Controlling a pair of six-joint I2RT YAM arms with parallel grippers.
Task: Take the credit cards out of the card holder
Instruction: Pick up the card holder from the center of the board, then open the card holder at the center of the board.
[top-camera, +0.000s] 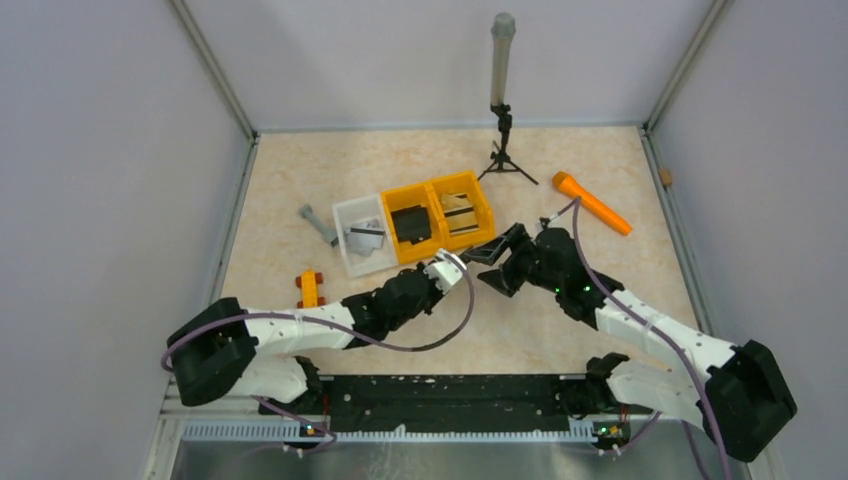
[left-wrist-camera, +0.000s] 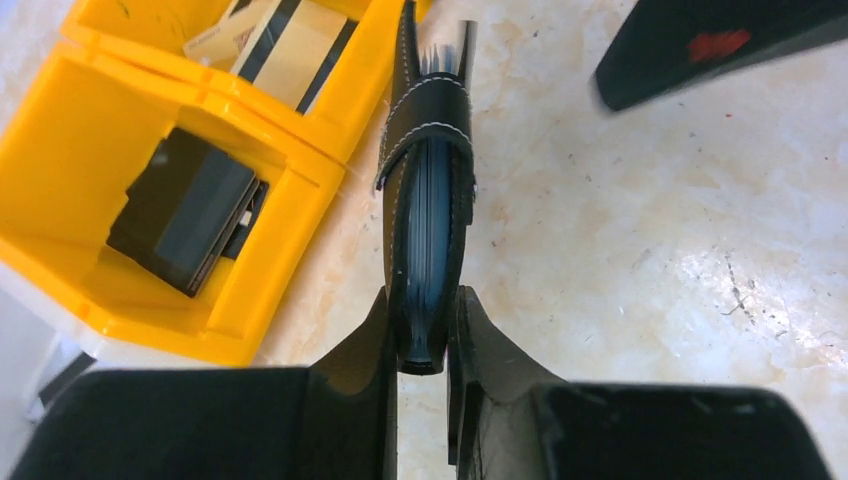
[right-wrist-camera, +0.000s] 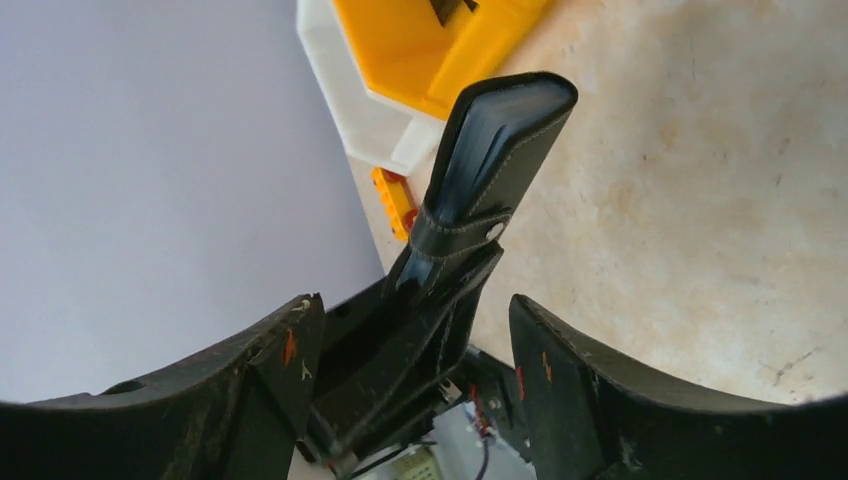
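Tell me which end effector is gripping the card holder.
The left end effector, shut on the card holder; the right end effector is open, not clamping it.

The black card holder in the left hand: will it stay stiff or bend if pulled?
Probably fairly stiff: the card holder stands straight out of the left hand, unsupported. Its smooth stitched surface might slip. The closed strap should keep it from flopping open.

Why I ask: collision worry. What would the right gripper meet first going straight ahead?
Probably the card holder in the left gripper: it lies dead ahead between the right gripper's open fingers; depth unclear.
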